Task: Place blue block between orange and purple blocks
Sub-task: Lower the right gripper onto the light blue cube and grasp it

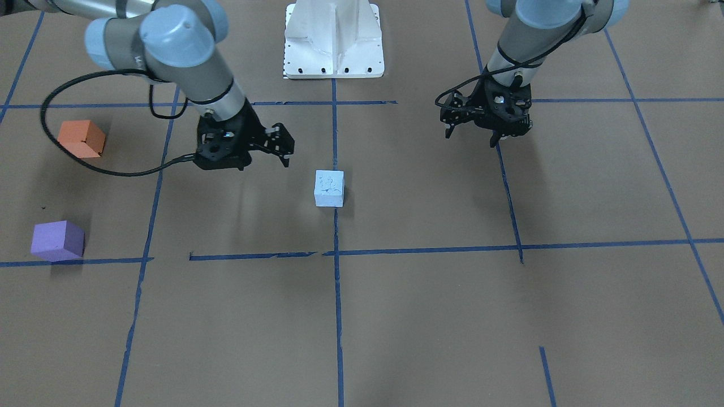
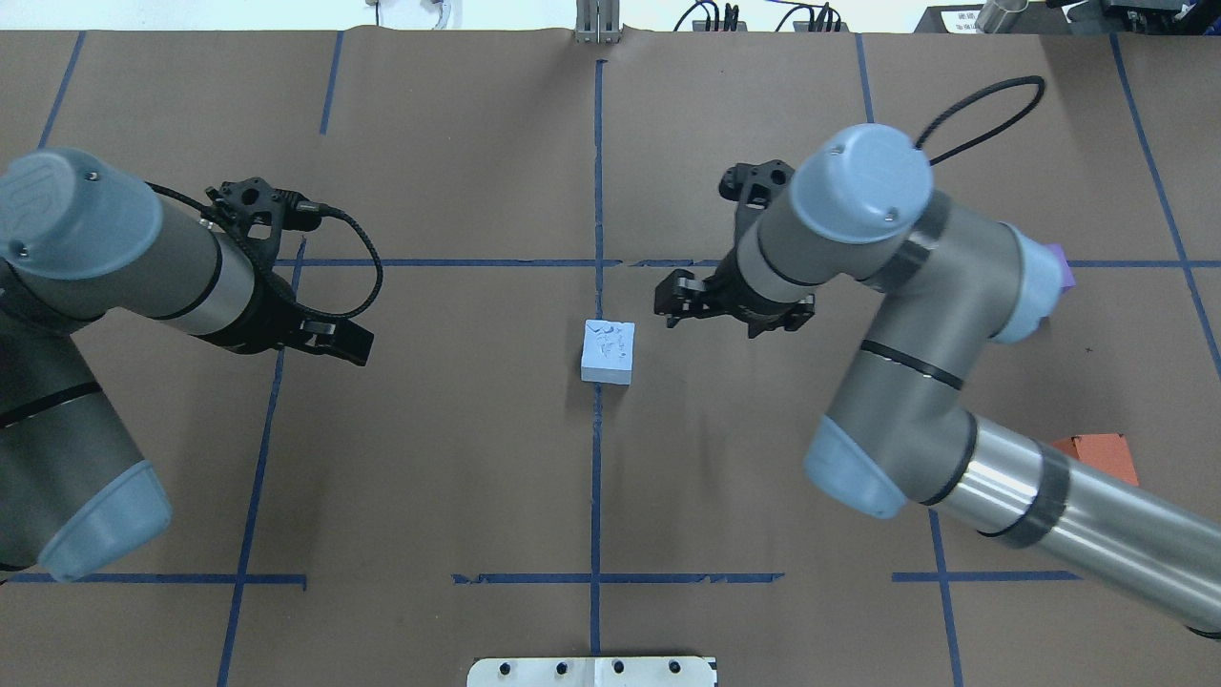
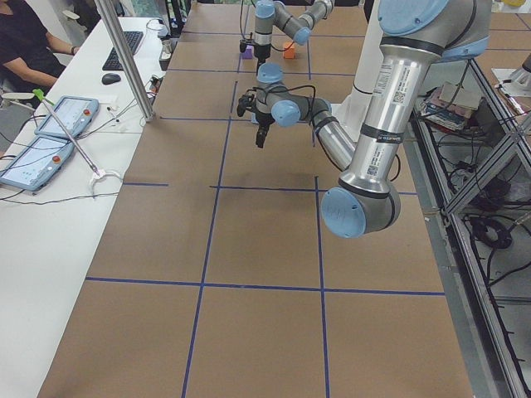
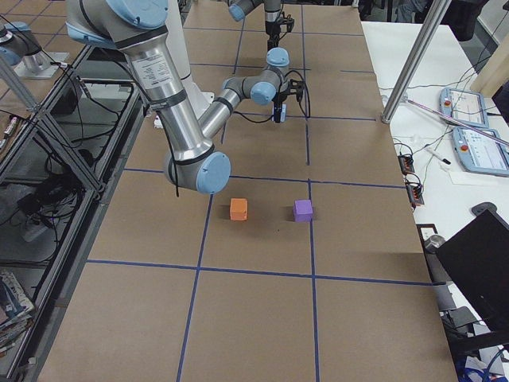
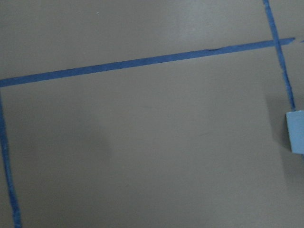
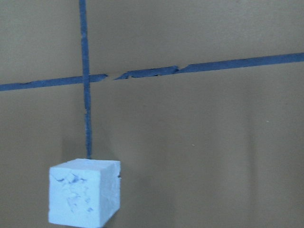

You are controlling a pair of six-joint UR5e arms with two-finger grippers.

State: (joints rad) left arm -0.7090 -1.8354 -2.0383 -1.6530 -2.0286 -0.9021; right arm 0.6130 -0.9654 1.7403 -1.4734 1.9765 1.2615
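The light blue block [image 1: 329, 188] sits on the centre tape line and shows in the overhead view [image 2: 608, 351], at the right edge of the left wrist view [image 5: 295, 131] and low left in the right wrist view [image 6: 83, 192]. The orange block [image 1: 81, 138] and purple block [image 1: 57, 241] lie apart on my right side, the orange one nearer my base. My right gripper [image 1: 281, 148] looks open and empty and hovers beside the blue block, between it and the orange block. My left gripper [image 1: 494, 140] looks open and empty and hangs well off on the other side.
The white base plate [image 1: 334, 39] stands at the table's near-robot edge. Blue tape lines [image 1: 336, 294] grid the brown table. In the overhead view my right arm hides most of the purple block [image 2: 1061, 267] and part of the orange block [image 2: 1097, 453].
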